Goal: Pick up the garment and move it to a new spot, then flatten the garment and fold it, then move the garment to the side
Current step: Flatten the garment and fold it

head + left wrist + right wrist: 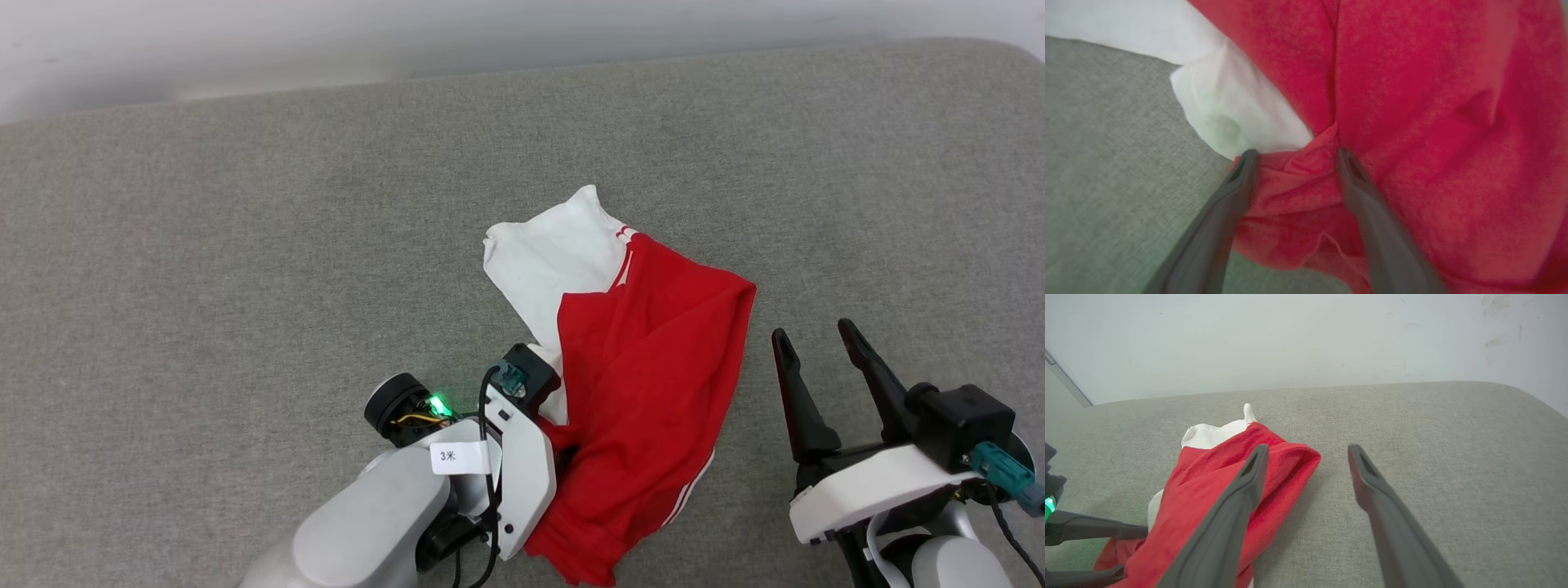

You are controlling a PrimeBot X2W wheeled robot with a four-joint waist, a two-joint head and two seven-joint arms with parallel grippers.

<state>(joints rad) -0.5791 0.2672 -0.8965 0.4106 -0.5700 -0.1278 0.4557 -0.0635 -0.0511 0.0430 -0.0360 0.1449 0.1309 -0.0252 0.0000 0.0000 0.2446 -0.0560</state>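
Evidently little is done: the garment (645,384) lies crumpled near the front of the grey surface (245,245), neither flattened nor folded, with the left tool (1296,153) spread around a bunched red fold, not yet pinching, and the right tool (812,331) wide and empty just beside it.

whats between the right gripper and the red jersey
Only bare grey woven surface separates the right gripper from the red thin-fabric jersey with white sleeves, seen in the head view.
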